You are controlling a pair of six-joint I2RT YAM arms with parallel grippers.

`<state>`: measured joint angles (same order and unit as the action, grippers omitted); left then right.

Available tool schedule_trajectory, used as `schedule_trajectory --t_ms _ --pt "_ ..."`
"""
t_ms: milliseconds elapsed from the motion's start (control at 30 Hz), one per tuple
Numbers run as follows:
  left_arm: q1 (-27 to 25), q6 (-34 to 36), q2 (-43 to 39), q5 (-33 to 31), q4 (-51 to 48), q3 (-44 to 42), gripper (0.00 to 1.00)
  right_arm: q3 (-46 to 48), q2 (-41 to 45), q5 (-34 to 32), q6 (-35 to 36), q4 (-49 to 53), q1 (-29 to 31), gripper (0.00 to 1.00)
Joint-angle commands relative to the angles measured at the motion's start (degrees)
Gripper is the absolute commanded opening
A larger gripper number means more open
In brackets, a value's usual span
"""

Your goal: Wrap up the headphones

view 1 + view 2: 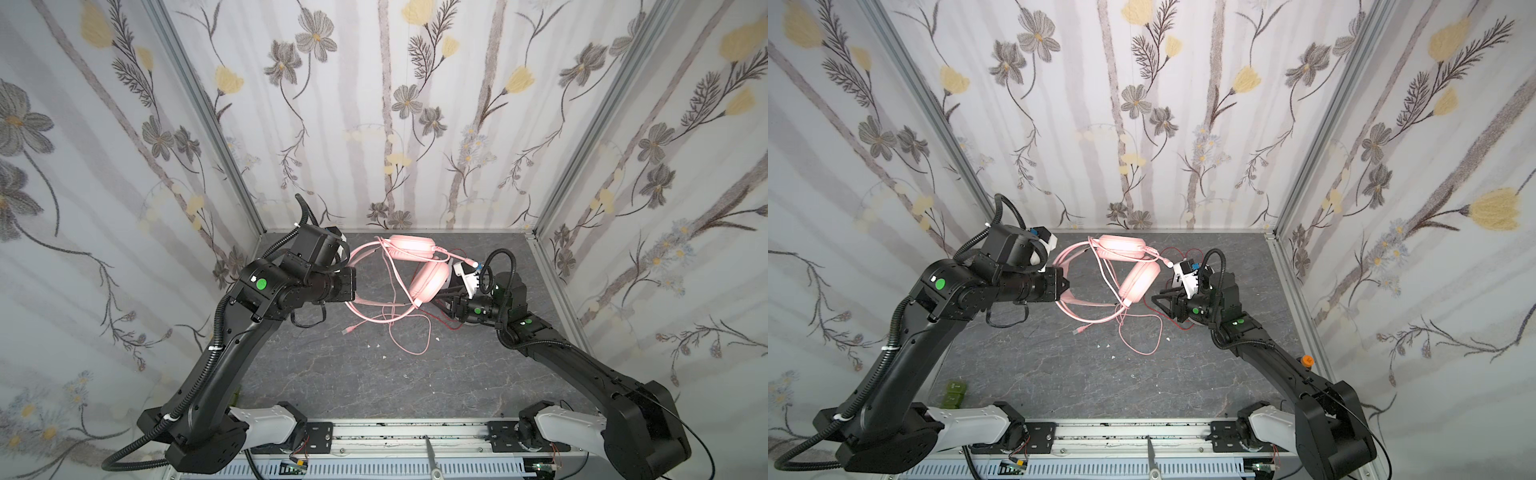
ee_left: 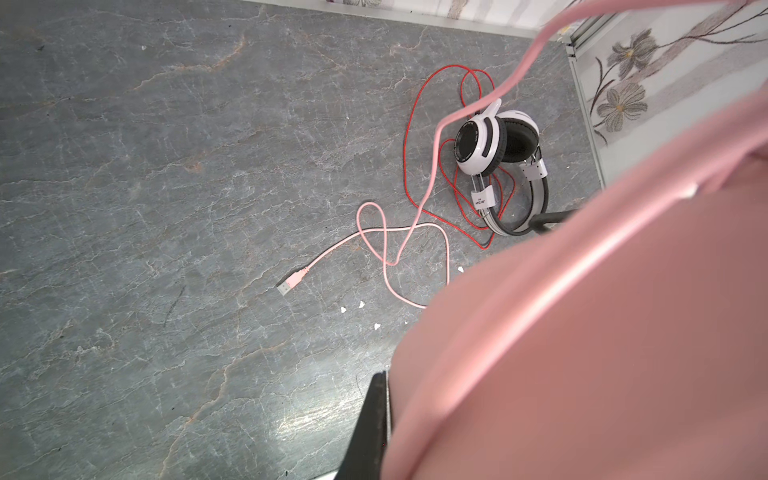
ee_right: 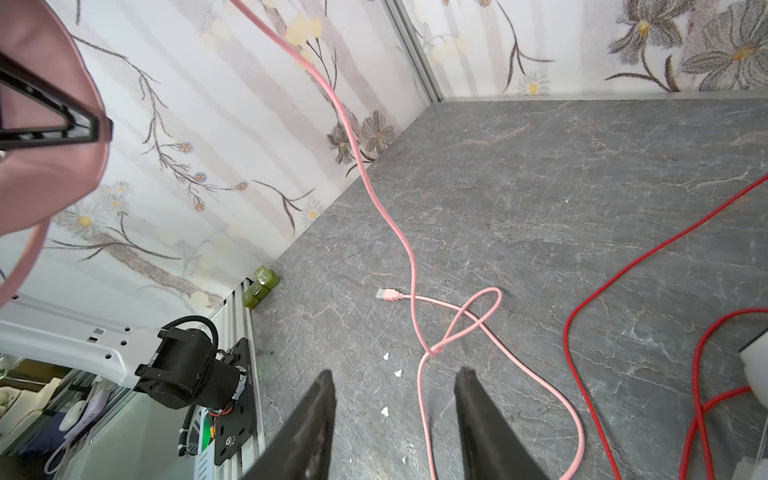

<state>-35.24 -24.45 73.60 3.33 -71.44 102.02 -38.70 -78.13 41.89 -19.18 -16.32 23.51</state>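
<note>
Plug (image 1: 348,331) on table (image 1: 332,374), before headset (image 1: 430,279)

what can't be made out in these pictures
- White-and-black headset: in both top views, nearly all hidden under the right arm.
- Left gripper: left wrist view, jaws covered by the blurred pink headset.
- Red cord: right wrist view, cut off by the frame edge.

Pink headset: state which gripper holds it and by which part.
The left gripper holds the pink headset by its headband, jaws shut on the band. The right gripper is open, with nothing between its jaws.
</note>
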Motion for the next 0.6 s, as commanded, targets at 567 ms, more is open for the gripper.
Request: schedule_trajectory --t_ms 567 --pt "1.2 -1.2 1.4 4.4 5.6 2.9 0.00 -6.3 -28.1 -3.2 4.8 -16.8 12.5 0.45"
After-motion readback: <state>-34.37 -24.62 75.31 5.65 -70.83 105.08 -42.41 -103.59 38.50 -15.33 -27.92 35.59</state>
